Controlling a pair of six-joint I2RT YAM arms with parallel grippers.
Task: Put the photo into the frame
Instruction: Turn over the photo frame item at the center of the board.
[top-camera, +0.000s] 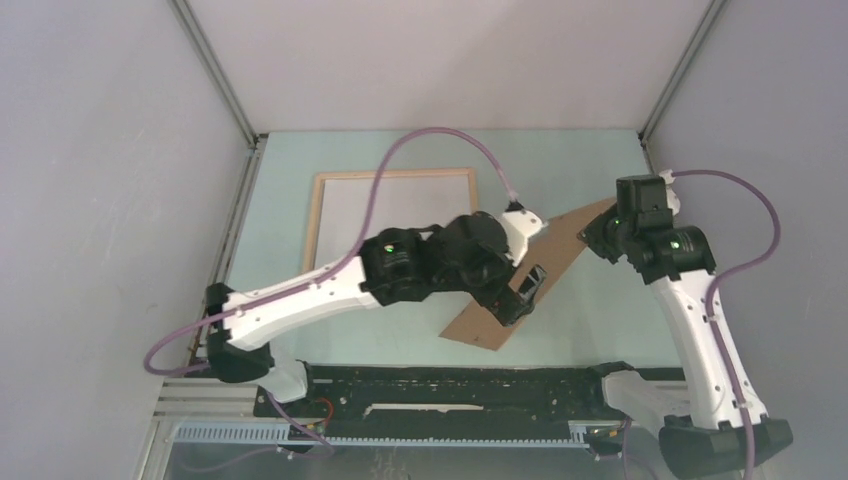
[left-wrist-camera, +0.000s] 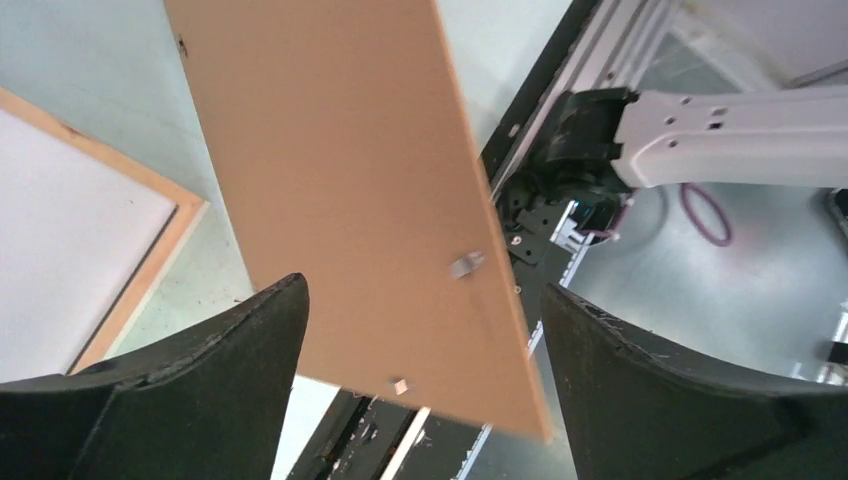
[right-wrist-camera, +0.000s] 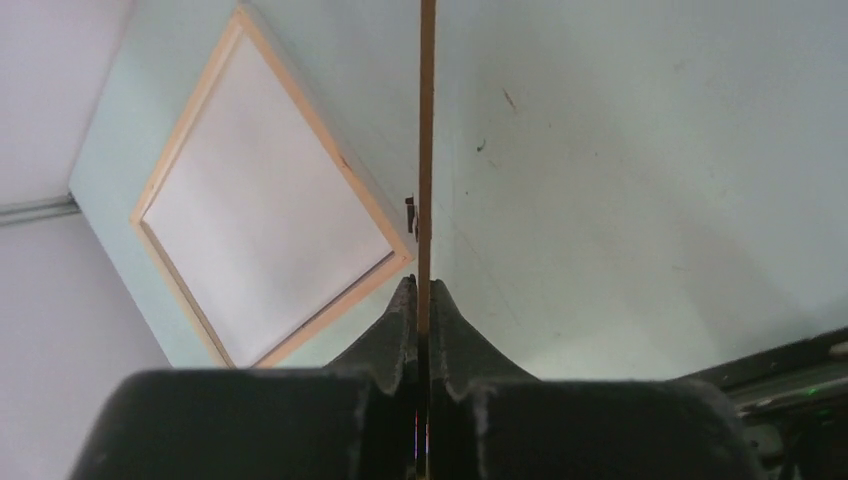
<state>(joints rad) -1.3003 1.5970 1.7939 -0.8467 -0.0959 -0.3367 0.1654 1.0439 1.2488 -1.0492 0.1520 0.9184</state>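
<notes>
The photo (top-camera: 565, 240) hangs above the table (top-camera: 600, 320), tilted, with its brown board back turned up towards the overhead camera; the printed side is not visible. It sits right of centre, running slantwise from the far right down towards the near middle. Two small metal tabs (left-wrist-camera: 467, 264) show on the brown back in the left wrist view. From the right wrist the photo (right-wrist-camera: 427, 150) appears edge-on as a thin brown line.

The right gripper (right-wrist-camera: 420, 295) is clamped on the photo's far right edge, its fingers pressed against both faces. The left gripper (top-camera: 520, 292) hovers over the lower half of the board with its jaws wide apart; in its own view the photo (left-wrist-camera: 350, 180) fills the gap between the two black fingers (left-wrist-camera: 230, 360), and I cannot tell if they touch it.

The frame (top-camera: 318, 220) lies flat on the far left of the table, pale wood rails up around a white panel, apart from the photo.
</notes>
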